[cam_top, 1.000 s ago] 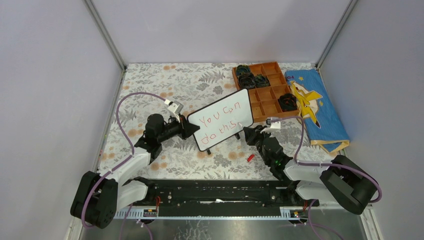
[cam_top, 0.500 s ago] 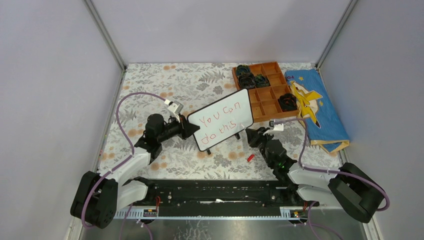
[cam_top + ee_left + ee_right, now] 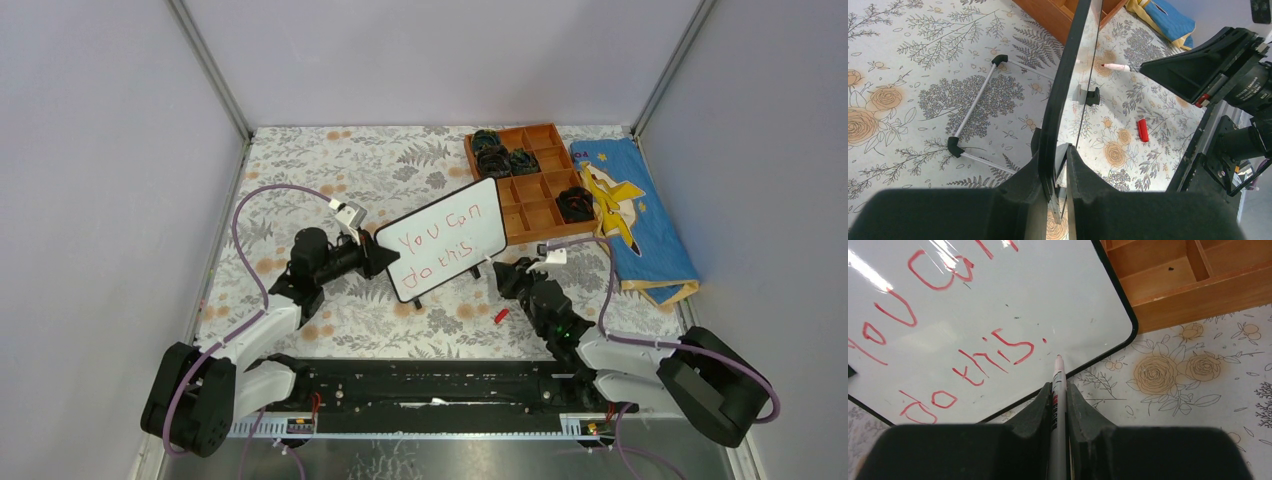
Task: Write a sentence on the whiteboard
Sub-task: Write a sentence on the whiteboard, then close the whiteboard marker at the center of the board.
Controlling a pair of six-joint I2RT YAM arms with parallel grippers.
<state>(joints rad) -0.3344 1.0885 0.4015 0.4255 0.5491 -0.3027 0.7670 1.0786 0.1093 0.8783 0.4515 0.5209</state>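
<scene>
Legibly, sentence (image 3: 440, 245) "You can do this"

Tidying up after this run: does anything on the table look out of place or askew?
A small red cap lies loose on the tablecloth near the right arm, probably off the marker held in the right gripper. The whiteboard stands skewed to the cloth's edges, its rim pinched by the left gripper.

Counter (image 3: 330, 160) covered in a fern-and-rose print; brown compartment tray (image 3: 530, 212) set at the far right, blue cloth (image 3: 650, 240) with a yellow figure laid just beside it; small red cap (image 3: 501, 315) left lying near the front edge
</scene>
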